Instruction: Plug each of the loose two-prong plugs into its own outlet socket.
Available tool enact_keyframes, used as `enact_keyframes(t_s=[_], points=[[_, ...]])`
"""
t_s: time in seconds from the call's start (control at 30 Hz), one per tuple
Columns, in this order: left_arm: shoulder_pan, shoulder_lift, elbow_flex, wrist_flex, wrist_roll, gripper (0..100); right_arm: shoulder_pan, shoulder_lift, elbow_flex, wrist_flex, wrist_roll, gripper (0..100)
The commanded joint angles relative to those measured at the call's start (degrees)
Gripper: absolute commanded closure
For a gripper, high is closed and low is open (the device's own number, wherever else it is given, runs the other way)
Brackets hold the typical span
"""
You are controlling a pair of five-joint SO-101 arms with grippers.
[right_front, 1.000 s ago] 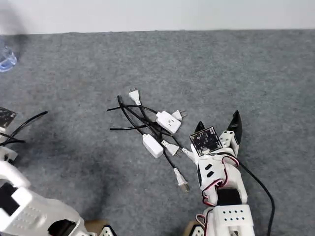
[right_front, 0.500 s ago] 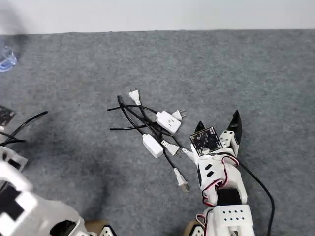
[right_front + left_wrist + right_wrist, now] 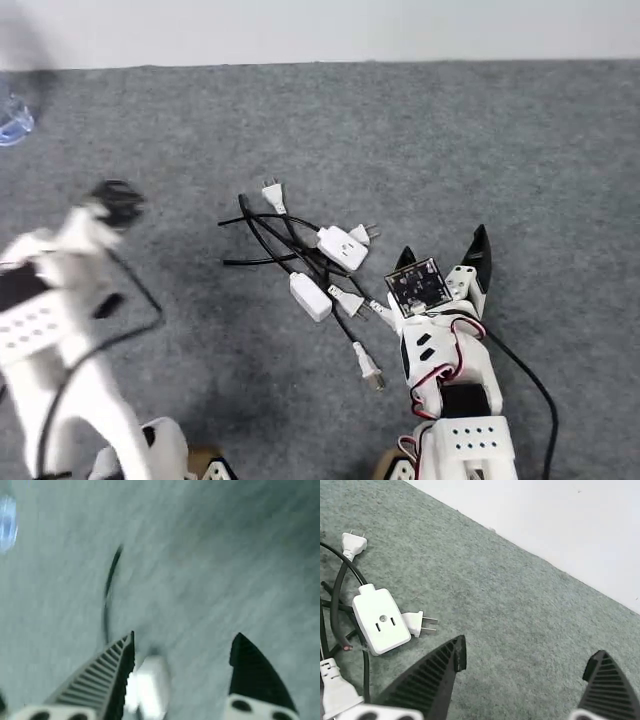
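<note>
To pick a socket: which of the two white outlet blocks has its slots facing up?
The outlet block with a two-prong plug beside it; the other block, lower in the high view, shows a plain face.

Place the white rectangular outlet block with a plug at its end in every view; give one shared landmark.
High view: white rectangular outlet block in the black cable tangle, picture-left of the right gripper.
Right wrist view: the block lies slots up.
Left wrist view: blurred white shape by the left gripper; cannot tell what.
Landmark: white two-prong plug at its end.
</note>
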Motion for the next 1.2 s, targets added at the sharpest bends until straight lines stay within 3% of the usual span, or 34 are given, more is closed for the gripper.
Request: enact_keyframes(t_s=[0.0,0.2,0.37,0.47,0.63,0.87,1.17], points=[[13.27,-7.82,5.41,-7.3,9.14,71,-1.01,0.22,0.88,0.31,-0.26,62.7],[31.91,-12.66,17.71,-18.73,21.71,71,-1.01,0.22,0.88,0.13,-0.26,62.7],[43.16,-10.99,21.93,-21.27,44.31,71,-1.01,0.22,0.88,0.13,-0.18,62.7],[43.34,-9.58,21.93,-26.9,60.22,71,-1.01,0.22,0.88,0.13,-0.18,62.7],[45.1,-4.22,22.02,-34.81,75.16,71,-1.01,0.22,0.79,0.13,-0.18,62.7],[47.65,8.35,20.97,-42.37,83.6,71,-1.01,0.22,0.79,0.13,-0.18,62.7],[47.74,19.87,15.78,-38.51,95.74,71,-1.01,0.22,0.79,0.13,-0.18,62.7]])
